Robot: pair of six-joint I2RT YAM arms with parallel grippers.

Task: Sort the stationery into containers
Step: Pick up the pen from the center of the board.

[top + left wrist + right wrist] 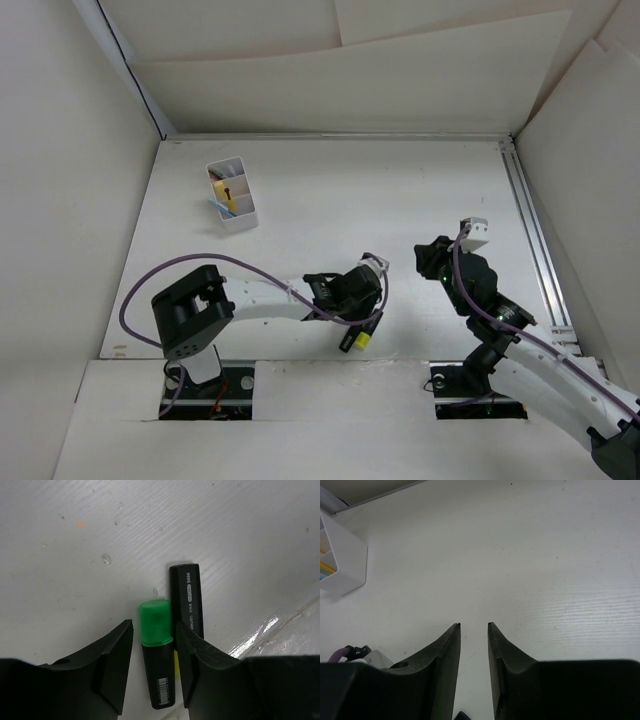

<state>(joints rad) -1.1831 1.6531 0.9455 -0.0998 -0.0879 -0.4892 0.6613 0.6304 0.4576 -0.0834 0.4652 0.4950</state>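
L gripper [153,626] fingers [117,660] stood apart, straddling the green highlighter [156,645]. Its cap pointed to 12 o'clock, w/ a gap on its 9 o'clock side and the 3 o'clock finger close against it, not clamped. A second highlighter [187,597], black w/ a yellow edge, lay touching at 3 o'clock, partly under that finger. R gripper [473,626] jaws were part-open and empty over the table [545,555]. The white box [240,218] sat well apart, approx 11 o'clock from the L gripper, w/ yellow & blue items inside.
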